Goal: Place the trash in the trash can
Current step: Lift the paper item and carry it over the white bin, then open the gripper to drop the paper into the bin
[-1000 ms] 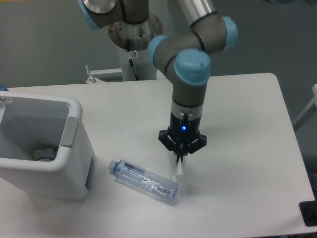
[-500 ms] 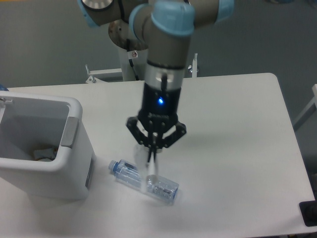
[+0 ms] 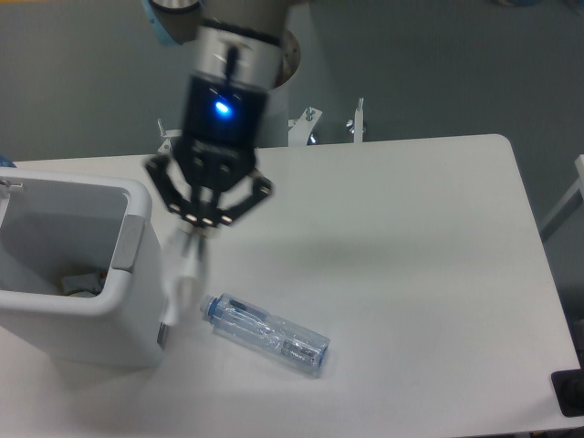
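From where I stand, the gripper point(image 3: 189, 245) hangs high beside the trash can point(image 3: 137, 196), its jaws pinched shut on a blurred white strip that I take for the crumpled paper point(image 3: 185, 278), dangling limp and surely feather-light. The bottle point(image 3: 265, 334) lies on the table point(image 3: 429, 237) just right of the can; thin and crushable, it looks best taken across its middle. Half a second ago the arm was over that bottle; it has since swung left and up toward the can.
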Tool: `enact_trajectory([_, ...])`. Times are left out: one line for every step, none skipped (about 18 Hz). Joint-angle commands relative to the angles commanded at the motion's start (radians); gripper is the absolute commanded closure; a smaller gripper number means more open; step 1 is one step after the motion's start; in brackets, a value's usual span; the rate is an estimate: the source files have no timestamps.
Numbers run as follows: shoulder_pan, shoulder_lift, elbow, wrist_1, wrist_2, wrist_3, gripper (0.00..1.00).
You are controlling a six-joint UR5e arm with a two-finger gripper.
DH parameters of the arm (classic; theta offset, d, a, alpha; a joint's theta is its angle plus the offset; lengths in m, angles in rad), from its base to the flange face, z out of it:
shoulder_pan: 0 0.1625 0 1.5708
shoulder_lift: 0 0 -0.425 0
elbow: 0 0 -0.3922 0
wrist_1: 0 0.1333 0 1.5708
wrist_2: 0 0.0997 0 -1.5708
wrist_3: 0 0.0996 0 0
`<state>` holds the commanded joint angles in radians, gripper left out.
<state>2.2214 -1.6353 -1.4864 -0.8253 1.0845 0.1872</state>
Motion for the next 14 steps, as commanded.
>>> enact_trajectory([-0.018, 0.000, -0.002, 0.000, 0.003, 0.000, 0.96])
enact_trajectory([-0.034, -0.005, -0.003, 0.000, 0.002, 0.006, 0.81])
enact_trajectory([-0.054, -0.008, -0.006, 0.002, 0.003, 0.009, 0.72])
enact_trajectory([-0.066, -0.009, -0.008, 0.002, 0.003, 0.009, 0.62])
enact_trajectory([-0.075, -0.009, -0.014, 0.003, 0.005, 0.011, 0.47])
enact_trajectory([-0.087, -0.009, -0.018, 0.005, 0.003, 0.014, 0.43])
enact_trajectory([-0.095, -0.011, -0.020, 0.011, 0.005, 0.015, 0.25])
enact_trajectory([-0.098, -0.009, -0.020, 0.012, 0.003, 0.015, 0.18])
enact_trajectory([-0.098, -0.011, -0.020, 0.012, 0.005, 0.017, 0.11])
enact_trajectory([-0.098, -0.011, -0.020, 0.011, 0.005, 0.015, 0.00])
enact_trajectory([-0.098, -0.009, -0.025, 0.011, 0.005, 0.015, 0.00])
enact_trajectory([-0.098, -0.008, -0.031, 0.011, 0.006, 0.015, 0.00])
enact_trajectory([-0.098, -0.009, -0.037, 0.012, 0.009, 0.015, 0.00])
enact_trajectory([-0.098, -0.014, -0.038, 0.012, 0.018, 0.015, 0.00])
